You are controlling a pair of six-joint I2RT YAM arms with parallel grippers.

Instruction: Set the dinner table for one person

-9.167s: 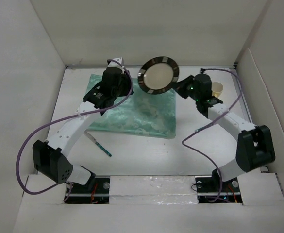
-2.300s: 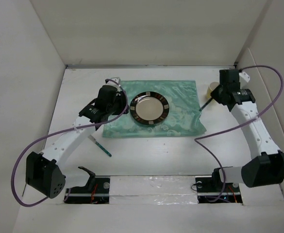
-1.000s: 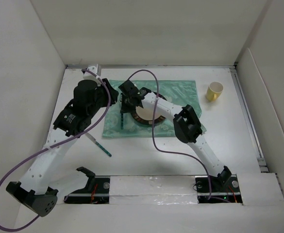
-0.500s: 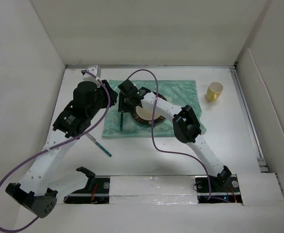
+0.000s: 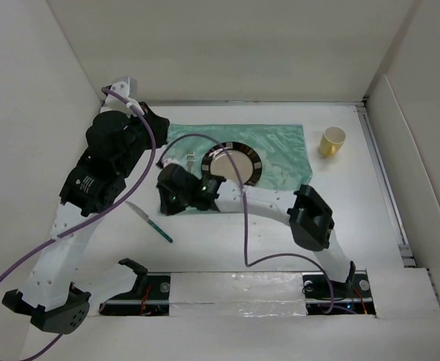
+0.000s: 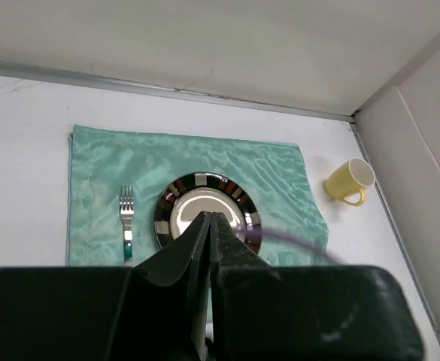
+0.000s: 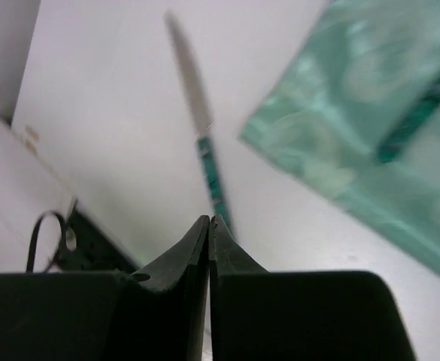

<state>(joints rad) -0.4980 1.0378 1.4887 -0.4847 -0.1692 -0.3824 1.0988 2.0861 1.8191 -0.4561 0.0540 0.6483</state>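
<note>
On the white dinner table point(image 5: 227, 244) lies a mint-green mat point(image 5: 280, 147) with a dark-rimmed plate point(image 5: 257, 162) on it. A fork point(image 5: 190, 159) lies on the mat just left of the plate, also seen in the left wrist view as the fork point(image 6: 126, 226) beside the plate point(image 6: 235, 194). A green-handled knife point(image 5: 150, 222) lies on the bare table off the mat's near left corner. My right gripper point(image 5: 165, 204) hovers over that corner, shut and empty, with the knife point(image 7: 197, 113) just ahead of it point(image 7: 210, 219). My left gripper point(image 5: 158, 129) is raised at the far left, shut and empty point(image 6: 210, 216).
A yellow cup point(image 5: 332, 140) stands on the table right of the mat, near the right wall panel; the left wrist view shows the cup point(image 6: 349, 181) too. Upright white panels border the table. The right arm's purple cable point(image 5: 244, 218) arcs over the plate.
My right gripper has left the fork lying left of the plate and swung toward the near left, by the knife. The left arm has lifted back to the left and its jaws have shut.
</note>
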